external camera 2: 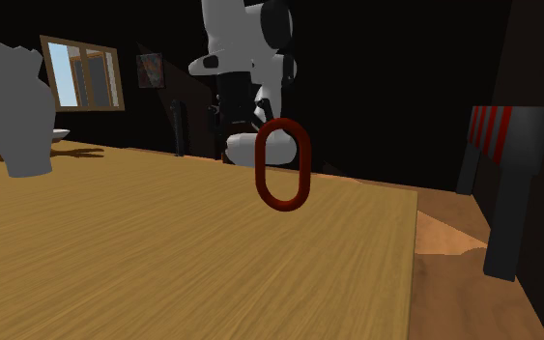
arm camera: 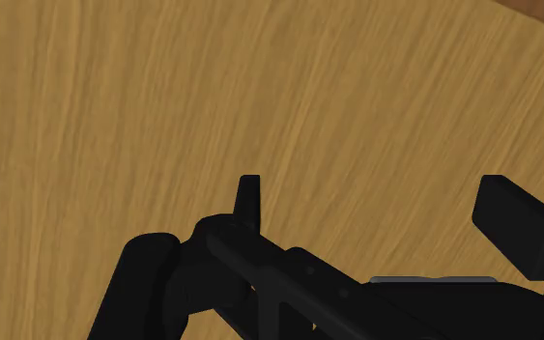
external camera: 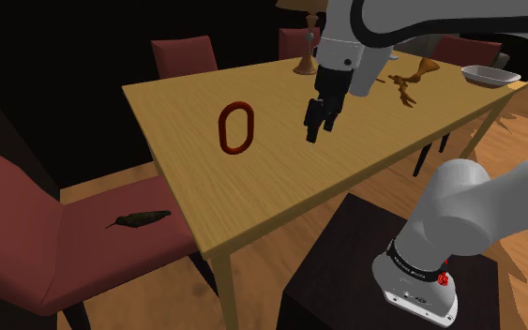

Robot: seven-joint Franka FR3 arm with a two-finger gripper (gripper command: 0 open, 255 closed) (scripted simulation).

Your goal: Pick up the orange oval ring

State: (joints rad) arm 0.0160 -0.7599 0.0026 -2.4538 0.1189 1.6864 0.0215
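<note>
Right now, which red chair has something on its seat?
The chair at the shoulder view's lower left: a small dark bird-like figure lies on its seat. The other chairs stand beyond the table, seats hidden.

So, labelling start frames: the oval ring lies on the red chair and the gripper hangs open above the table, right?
No: the shoulder view shows the ring on the wooden table, not the chair. The gripper does hang open above the table.
</note>
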